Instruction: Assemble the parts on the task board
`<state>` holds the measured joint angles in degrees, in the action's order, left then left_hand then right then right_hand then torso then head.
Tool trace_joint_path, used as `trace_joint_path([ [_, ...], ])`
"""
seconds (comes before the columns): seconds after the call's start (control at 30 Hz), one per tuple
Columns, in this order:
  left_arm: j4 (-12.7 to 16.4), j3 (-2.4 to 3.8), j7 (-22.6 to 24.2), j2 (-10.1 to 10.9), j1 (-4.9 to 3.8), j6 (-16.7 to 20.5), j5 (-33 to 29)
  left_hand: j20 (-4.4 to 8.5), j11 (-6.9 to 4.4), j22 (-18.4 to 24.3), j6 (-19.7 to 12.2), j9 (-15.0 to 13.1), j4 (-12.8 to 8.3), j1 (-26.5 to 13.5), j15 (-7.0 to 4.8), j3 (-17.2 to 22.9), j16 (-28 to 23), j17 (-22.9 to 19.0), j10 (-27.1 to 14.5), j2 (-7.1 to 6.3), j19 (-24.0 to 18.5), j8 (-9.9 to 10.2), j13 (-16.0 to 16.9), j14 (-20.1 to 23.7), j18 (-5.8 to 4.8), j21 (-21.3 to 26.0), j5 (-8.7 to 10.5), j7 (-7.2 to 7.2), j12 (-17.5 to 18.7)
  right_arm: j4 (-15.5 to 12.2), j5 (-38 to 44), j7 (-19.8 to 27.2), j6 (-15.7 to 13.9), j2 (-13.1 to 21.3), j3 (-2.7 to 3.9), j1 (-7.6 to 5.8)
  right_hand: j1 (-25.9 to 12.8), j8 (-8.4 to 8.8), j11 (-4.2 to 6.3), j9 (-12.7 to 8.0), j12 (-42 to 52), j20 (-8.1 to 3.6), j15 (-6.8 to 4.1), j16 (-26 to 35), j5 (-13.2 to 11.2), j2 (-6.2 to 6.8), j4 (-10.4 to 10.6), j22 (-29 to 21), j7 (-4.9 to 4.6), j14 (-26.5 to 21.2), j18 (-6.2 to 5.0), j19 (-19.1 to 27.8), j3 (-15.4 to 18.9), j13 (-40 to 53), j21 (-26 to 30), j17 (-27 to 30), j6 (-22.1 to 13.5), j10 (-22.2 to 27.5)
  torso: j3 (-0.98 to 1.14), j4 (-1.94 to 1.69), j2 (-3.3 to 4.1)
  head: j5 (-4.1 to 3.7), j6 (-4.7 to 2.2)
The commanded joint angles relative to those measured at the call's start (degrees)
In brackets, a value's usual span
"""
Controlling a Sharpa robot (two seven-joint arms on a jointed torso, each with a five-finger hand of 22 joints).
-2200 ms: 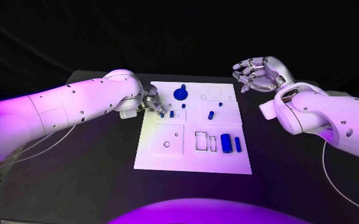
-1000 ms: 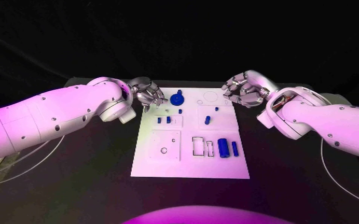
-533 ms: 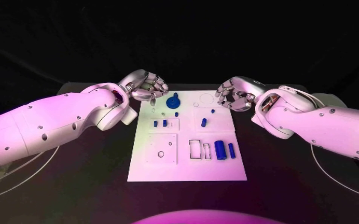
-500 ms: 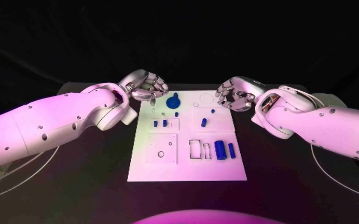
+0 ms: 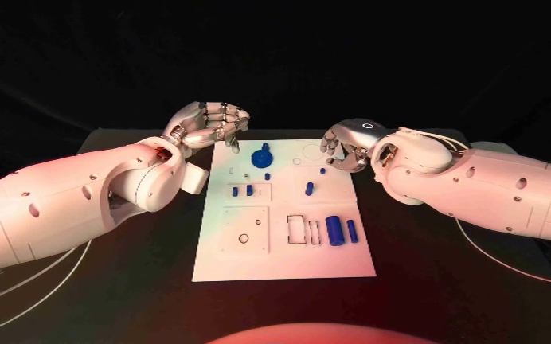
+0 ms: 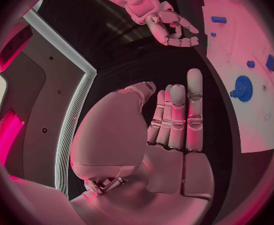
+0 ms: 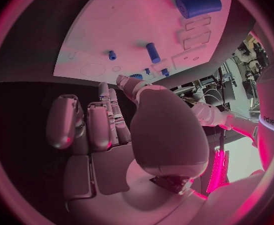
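Task board (image 5: 287,236) with unlabelled blue parts (image 5: 334,230)

Your off-task inventory, as it stands:

1. Flat matte black table (image 5: 436,280): one. It runs the full width of your head view, and its far edge is a straight line against the background. The left wrist view shows it as a dark surface (image 6: 137,65).
2. Black cloth backdrop (image 5: 275,33): one, hanging behind the table's far edge, with faint folds.
3. Thin white cable (image 5: 52,275): lying in a curve on the table's left side.
4. Second thin white cable (image 5: 494,252): curving over the table's right side.
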<state>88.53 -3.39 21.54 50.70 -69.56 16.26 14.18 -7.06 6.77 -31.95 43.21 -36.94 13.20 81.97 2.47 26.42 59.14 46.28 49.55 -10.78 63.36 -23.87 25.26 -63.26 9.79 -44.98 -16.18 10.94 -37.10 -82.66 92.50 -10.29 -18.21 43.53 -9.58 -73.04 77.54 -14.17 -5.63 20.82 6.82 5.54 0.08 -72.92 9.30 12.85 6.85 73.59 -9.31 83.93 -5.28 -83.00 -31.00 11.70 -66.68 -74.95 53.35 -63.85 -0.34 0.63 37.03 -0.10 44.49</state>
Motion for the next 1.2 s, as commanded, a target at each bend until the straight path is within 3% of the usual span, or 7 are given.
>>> trace_joint_path([
  [0.03, 0.80, 0.04, 5.03, 0.28, 0.09, -1.76, -6.89, -0.08, -0.08, 0.08, -0.21, 0.08, 0.04, -0.35, -0.13, 0.18, -0.16, -0.07, -0.30, 0.07, -0.44, 0.21, -0.09, 0.43, 0.63, 0.19, 0.07, 0.09, 0.24, 0.56, 4.65, -1.42, 3.79, -0.60, 0.01, 0.05, 0.23, 0.42, 0.10, -0.09, -0.31, 0.04, 0.52, -0.68, -0.44, 0.37, -0.48, 0.66, 0.09, 3.87, 0.87, -0.41, -0.03, -0.17, -0.85, -3.28, 0.20, 0.50, -0.09, -0.06, -0.03, -0.17, 0.08],
  [0.2, 1.37, 0.04, 5.12, 0.80, 0.17, -1.01, -7.88, -0.16, -0.03, 0.18, -0.24, 0.40, -0.48, 0.03, -0.09, 0.35, 0.01, -0.26, -0.30, 0.13, -0.43, 0.12, -0.42, 0.64, 0.68, 0.35, 0.02, 0.19, 0.19, 1.29, 5.29, -1.63, 3.36, -1.24, 0.01, 0.19, 0.22, 0.49, 0.04, -0.10, -0.36, 0.07, 0.57, -1.51, -0.81, 0.37, -0.56, 1.42, 0.07, 3.97, 1.01, -0.54, -0.18, -0.35, -1.78, -3.74, 0.29, 0.49, -0.09, 0.01, 0.04, 0.14, 0.09],
  [0.37, 0.83, 0.04, 2.06, 0.78, 0.18, 0.27, -5.47, -0.34, 0.19, 0.33, -0.44, 0.92, -0.26, -1.01, 0.11, -0.38, 0.37, -0.57, -0.37, -0.50, -0.31, 0.05, -0.95, 0.72, 0.68, 0.57, 0.22, 0.36, 0.15, 0.52, 5.11, -0.82, -1.99, -0.97, 0.01, 0.26, 0.08, 0.51, 0.02, -0.09, -0.28, 0.17, 0.56, -1.76, -0.79, 0.55, -0.56, 1.96, -0.06, 3.97, 1.13, -0.66, -0.21, -0.44, -2.45, -3.82, 0.41, 0.26, 0.01, -0.02, -0.07, 0.30, 0.06],
  [0.43, 0.29, 0.04, 0.28, 0.58, 0.17, 0.33, -2.45, -0.28, -0.05, 0.00, -0.23, 1.44, 0.42, -2.46, -0.10, -1.58, 6.51, 5.97, 0.46, -1.09, 1.60, -0.26, -1.33, -5.17, 0.78, -0.39, 0.32, 0.15, -0.46, -0.07, 4.79, -0.31, -3.92, -0.72, 0.03, 0.28, 0.12, 0.50, 0.04, -0.08, -0.21, 0.20, 0.54, -1.96, -0.67, 0.59, -0.62, 2.36, -0.07, 3.98, 1.21, -0.80, -0.31, -0.47, -2.98, -3.92, 0.52, 0.11, 0.04, -0.02, -0.07, 0.37, 0.21],
  [0.73, -4.93, 0.26, -6.78, -2.67, -0.30, -0.21, 30.36, 0.57, -0.80, -0.73, -0.49, 4.88, -1.73, 0.16, -0.83, -0.61, 9.07, 7.20, 0.70, -2.45, 2.67, 1.42, -4.19, -6.66, 0.76, -1.61, 0.31, -0.94, 1.32, -2.63, 3.32, 1.04, -9.22, 0.28, 0.48, 0.29, 0.24, 0.55, 0.10, -0.08, 0.02, 0.26, 0.49, -2.38, -0.10, 0.70, -0.80, 3.25, -0.09, 3.95, 1.37, -1.04, -0.69, -0.56, -4.11, -4.07, 0.69, -0.46, 0.15, -0.06, -0.15, 0.50, 0.11],
  [0.9, -8.49, 0.33, -9.51, -6.03, -0.67, -0.92, 48.44, 0.43, -0.57, -0.47, 0.70, 8.66, -2.43, 0.29, -0.63, 0.26, 2.65, -2.30, 0.54, -3.74, 0.77, 3.85, -8.77, -0.34, 0.74, -0.59, 0.54, -0.99, 6.73, -2.93, 2.74, 0.97, -9.30, 0.50, 0.62, 0.29, 0.18, 0.57, 0.09, -0.08, 0.02, 0.27, 0.49, -2.45, -0.05, 0.76, -0.79, 3.36, -0.11, 3.95, 1.40, -1.08, -0.69, -0.58, -4.26, -4.10, 0.70, -0.47, 0.10, 0.01, -0.01, 0.65, -0.09],
  [1.2, -14.05, 0.34, -14.21, -11.85, -0.83, -3.90, 67.93, 0.20, -0.31, -0.13, 2.24, 11.71, -2.74, -0.45, -0.46, -1.32, 1.14, -4.62, 1.53, -4.48, 1.84, 5.83, -12.89, -1.57, 0.75, -0.23, 0.76, -0.96, 11.59, -3.44, 1.24, 1.13, -9.97, 0.93, 0.79, 0.29, -0.19, 0.78, -0.02, -0.15, -0.07, 0.38, 0.54, -2.55, 0.53, 0.90, -0.63, 3.59, -0.31, 3.88, 1.40, -1.01, -0.87, -0.76, -4.44, -4.04, 0.57, -0.43, 0.07, 0.01, 0.02, 0.93, -0.11],
])
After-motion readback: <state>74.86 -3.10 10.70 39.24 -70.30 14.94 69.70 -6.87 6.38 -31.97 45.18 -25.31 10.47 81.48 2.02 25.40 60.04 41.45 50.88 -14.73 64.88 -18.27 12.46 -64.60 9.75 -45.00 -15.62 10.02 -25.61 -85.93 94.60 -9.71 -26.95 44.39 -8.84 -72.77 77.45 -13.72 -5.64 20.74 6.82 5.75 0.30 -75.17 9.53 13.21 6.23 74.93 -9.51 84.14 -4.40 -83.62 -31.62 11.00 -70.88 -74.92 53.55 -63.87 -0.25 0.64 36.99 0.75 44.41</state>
